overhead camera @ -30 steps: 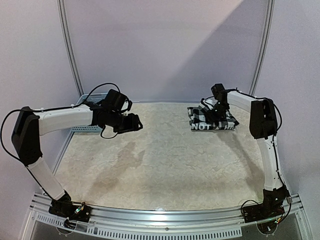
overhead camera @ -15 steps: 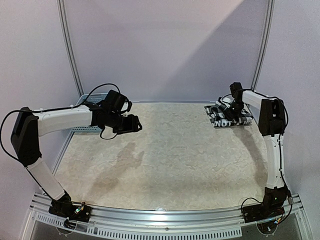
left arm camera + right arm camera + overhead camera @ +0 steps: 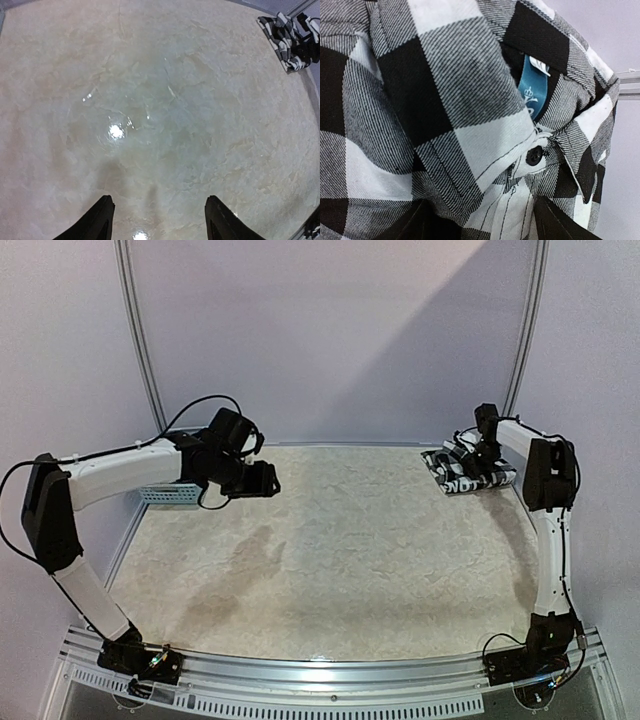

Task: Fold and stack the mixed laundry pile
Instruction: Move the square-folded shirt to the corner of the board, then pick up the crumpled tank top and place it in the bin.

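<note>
The black-and-white checked shirt point(image 3: 462, 476) lies folded at the table's far right corner; it also shows small in the left wrist view point(image 3: 282, 35). My right gripper point(image 3: 478, 456) rests down on it. In the right wrist view its jaws stand wide apart point(image 3: 480, 222) with the shirt's collar and button placket point(image 3: 445, 100) bunched between them. My left gripper point(image 3: 262, 480) hovers open and empty above the left part of the table, with bare tabletop between its fingertips point(image 3: 157, 220). The olive-green sleeveless shirt is out of view.
A light blue lattice basket point(image 3: 165, 495) sits at the far left edge, mostly hidden behind my left arm. The beige marbled tabletop point(image 3: 340, 550) is bounded by a metal rail at the front and side posts.
My right gripper has slid right and farther back, taking the checked shirt with it into the far right corner. My left gripper rose slightly and barely shifted.
</note>
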Tool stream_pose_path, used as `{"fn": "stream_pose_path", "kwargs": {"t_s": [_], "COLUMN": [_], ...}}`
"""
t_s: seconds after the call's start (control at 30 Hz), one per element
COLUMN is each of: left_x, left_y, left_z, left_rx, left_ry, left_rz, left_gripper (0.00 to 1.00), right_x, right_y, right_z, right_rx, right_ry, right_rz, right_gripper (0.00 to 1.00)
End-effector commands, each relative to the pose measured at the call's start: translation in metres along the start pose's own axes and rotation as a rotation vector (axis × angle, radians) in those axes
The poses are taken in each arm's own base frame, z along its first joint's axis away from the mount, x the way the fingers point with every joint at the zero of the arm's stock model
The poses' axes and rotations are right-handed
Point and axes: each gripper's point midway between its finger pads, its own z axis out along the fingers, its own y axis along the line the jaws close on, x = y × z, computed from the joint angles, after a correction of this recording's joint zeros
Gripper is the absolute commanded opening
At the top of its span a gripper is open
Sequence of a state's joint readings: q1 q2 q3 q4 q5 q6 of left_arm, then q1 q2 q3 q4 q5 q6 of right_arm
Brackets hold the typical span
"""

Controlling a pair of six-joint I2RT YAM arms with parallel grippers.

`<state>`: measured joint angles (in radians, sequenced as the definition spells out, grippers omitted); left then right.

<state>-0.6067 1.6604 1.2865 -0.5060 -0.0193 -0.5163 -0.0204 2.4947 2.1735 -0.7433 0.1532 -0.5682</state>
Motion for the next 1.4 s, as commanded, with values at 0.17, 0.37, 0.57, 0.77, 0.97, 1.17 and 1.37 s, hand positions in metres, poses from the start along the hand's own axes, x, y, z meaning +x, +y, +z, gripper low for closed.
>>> {"fn": "stream_pose_path", "kwargs": {"t_s": [0.17, 0.37, 0.57, 0.77, 0.97, 1.17, 1.37], "left_x": [-0.077, -0.104, -0.131, -0.141, -0.139, -0.137, -0.129], "left_y": [0.070, 0.145, 0.208, 0.263, 0.308, 0.345, 0.372], "left_z": [-0.068, -0.094, -0.086, -0.048, -0.014, 0.007, 0.027], "left_rx": [-0.391, -0.648, -0.703, -0.734, -0.753, -0.758, -0.693], "left_ry": [-0.090, -0.073, -0.091, 0.020, 0.092, 0.121, 0.150], "left_rz": [0.142, 0.105, -0.011, -0.054, -0.080, -0.114, -0.159], "left_gripper": [0.72, 0.74, 0.69, 0.61, 0.55, 0.50, 0.44], "right_x": [-0.035, -0.044, -0.018, 0.008, 0.031, 0.048, 0.055], "right_y": [0.003, 0.005, 0.057, 0.112, 0.132, 0.145, 0.144], "right_z": [-0.118, -0.233, -0.255, -0.271, -0.288, -0.287, -0.290], "right_rx": [-0.181, -0.218, -0.429, -0.676, -0.732, -0.754, -0.719], "right_ry": [-0.254, -0.517, -0.559, -0.562, -0.562, -0.527, -0.516], "right_rz": [0.210, 0.297, 0.318, 0.253, 0.219, 0.207, 0.186], "right_gripper": [0.96, 0.99, 0.99, 0.98, 0.94, 0.94, 0.93]}}
